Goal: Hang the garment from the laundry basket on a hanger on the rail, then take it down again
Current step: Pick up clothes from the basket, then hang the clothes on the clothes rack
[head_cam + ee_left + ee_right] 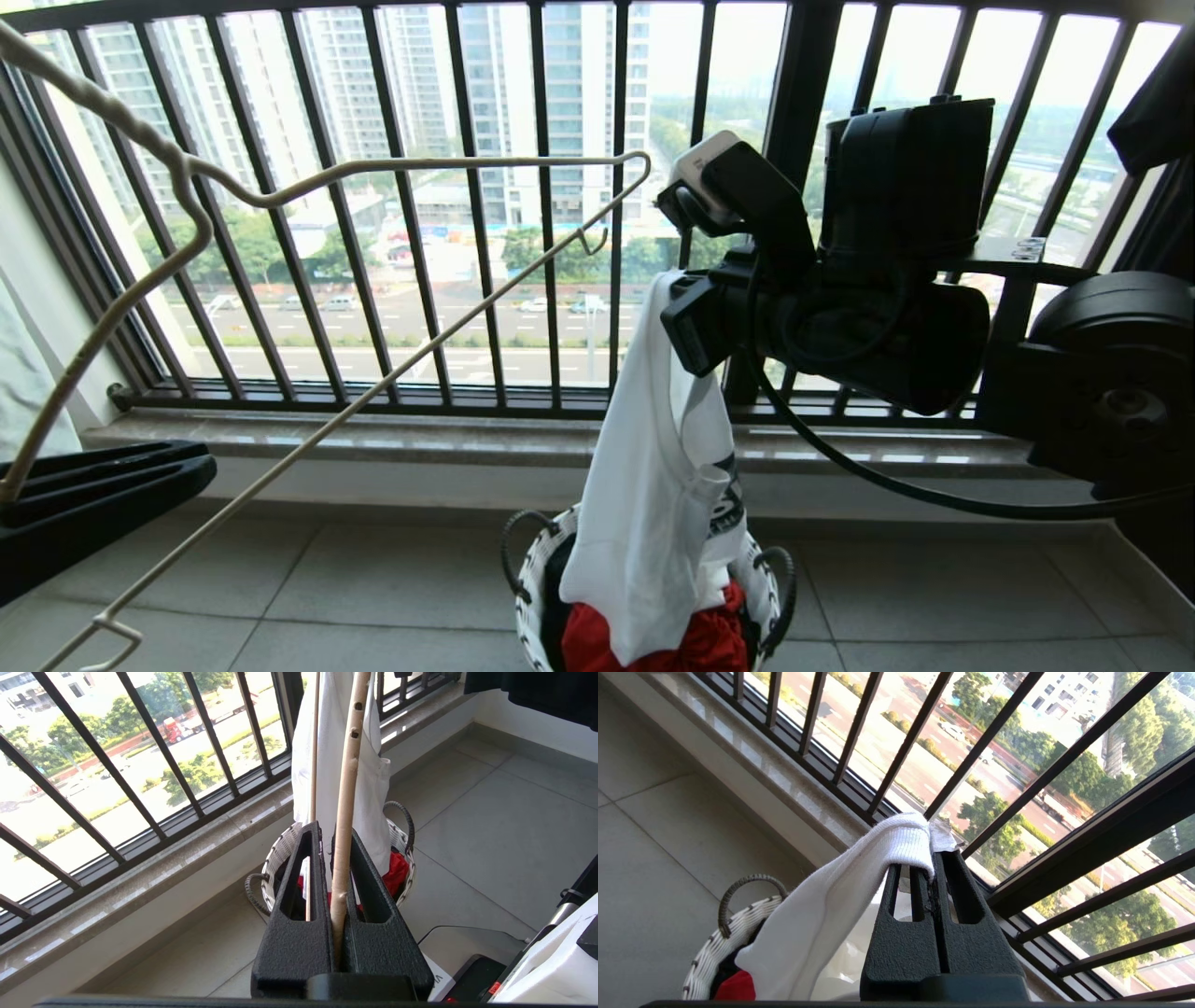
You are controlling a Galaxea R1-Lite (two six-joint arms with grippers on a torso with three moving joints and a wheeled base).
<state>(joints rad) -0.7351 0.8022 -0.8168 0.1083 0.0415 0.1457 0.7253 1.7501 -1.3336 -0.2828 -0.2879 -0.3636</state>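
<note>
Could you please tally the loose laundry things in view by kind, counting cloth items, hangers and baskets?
Cloth items: 3 – white T-shirt, red cloth, black shirt
Hangers: 1 – hanger
Baskets: 1 – laundry basket
Total: 5

- hanger [401,271] hook end cut off at head view's top-left edge
- laundry basket [532,579] bottom cropped
- T-shirt [653,523] logo mostly folded away

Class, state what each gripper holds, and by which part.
Left gripper: thin cream wire hanger, clamped on one arm. Right gripper: white T-shirt, pinched at its ribbed collar edge.
</note>
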